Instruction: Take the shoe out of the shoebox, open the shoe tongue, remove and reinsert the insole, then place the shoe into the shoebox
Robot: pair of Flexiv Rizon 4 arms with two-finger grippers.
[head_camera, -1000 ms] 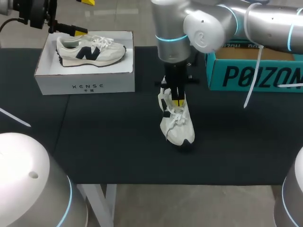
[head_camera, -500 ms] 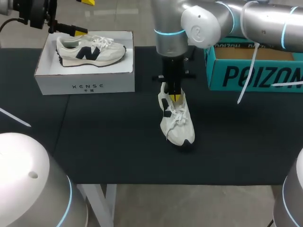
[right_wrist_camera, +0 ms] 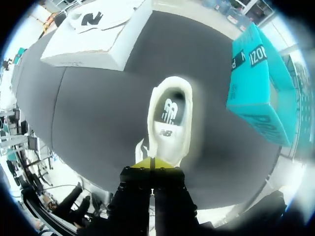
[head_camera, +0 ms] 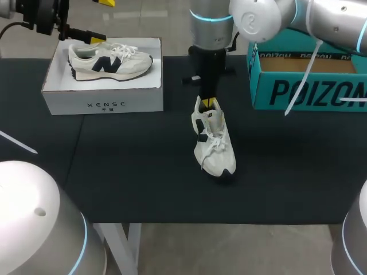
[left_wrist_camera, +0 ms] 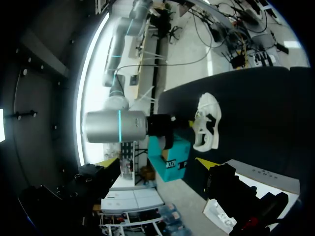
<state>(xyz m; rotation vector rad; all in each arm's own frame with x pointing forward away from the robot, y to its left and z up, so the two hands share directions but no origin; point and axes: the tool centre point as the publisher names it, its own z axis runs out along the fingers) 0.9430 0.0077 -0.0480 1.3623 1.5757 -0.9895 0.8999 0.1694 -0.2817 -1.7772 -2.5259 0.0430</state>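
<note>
A white shoe (head_camera: 213,143) (right_wrist_camera: 170,123) stands on the black table, toe toward the near edge. Its insole (right_wrist_camera: 167,114) lies flat inside the opening. My right gripper (head_camera: 209,103) (right_wrist_camera: 151,165) hangs just above the heel, yellow tips pressed together with nothing between them. The white shoebox (head_camera: 103,100) (right_wrist_camera: 110,46) sits at the back left and holds a second white shoe (head_camera: 110,61) with a dark logo. My left gripper (head_camera: 100,20) (left_wrist_camera: 155,161) is open above the box's far left corner. From there the shoe (left_wrist_camera: 206,123) shows far ahead.
A teal box (head_camera: 309,86) (right_wrist_camera: 256,83) (left_wrist_camera: 172,157) stands at the back right, close to my right arm (head_camera: 241,23). White cable ties (head_camera: 301,80) dangle from that arm. Black tabletop (head_camera: 132,172) surrounds the shoe.
My right gripper has lifted up out of the shoe's opening and drawn back toward the heel, staying shut. The shoe and the left arm have not moved.
</note>
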